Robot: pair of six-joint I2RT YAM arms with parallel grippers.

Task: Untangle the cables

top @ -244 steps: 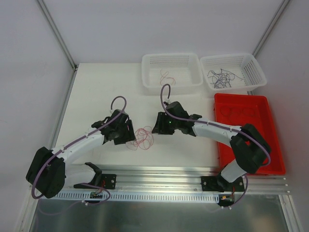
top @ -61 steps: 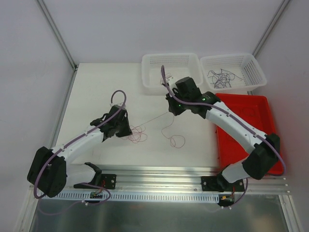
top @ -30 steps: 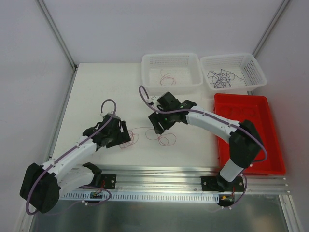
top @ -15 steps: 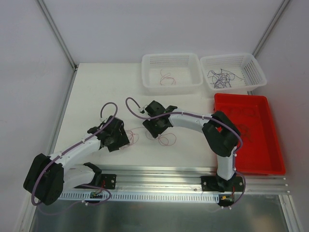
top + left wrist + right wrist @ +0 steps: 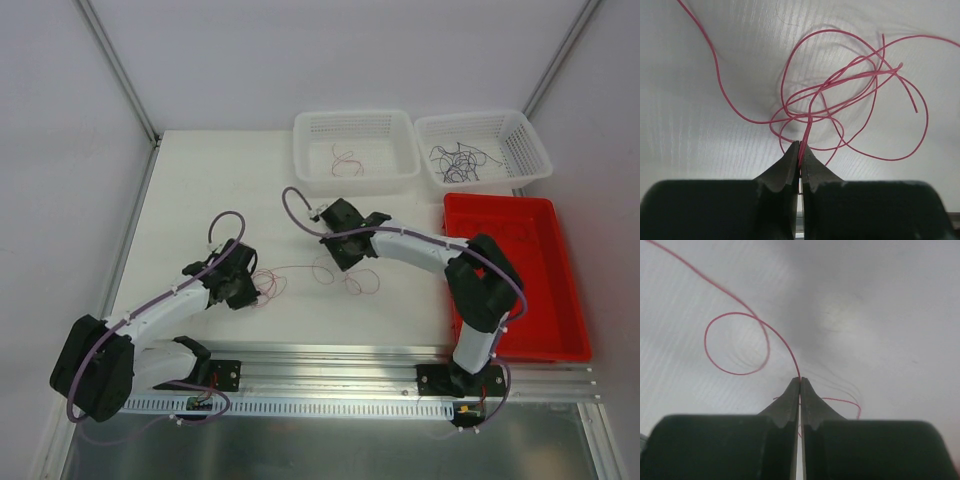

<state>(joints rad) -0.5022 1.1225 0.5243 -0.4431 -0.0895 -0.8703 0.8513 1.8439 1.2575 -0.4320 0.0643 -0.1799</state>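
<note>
Red cables (image 5: pixel 810 117) pinched in left tool (image 5: pixel 800 150), also in right tool (image 5: pixel 800 383)

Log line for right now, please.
left end effector: shut on red cable tangle | right end effector: shut on red cable strand | state: tangle lies on white table, not yet separated

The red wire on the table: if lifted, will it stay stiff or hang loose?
Probably floppy: the red wire lies in loose loops and curls. Likely very light, being hair-thin. It may snag when pulled, since its loops cross each other.
</note>
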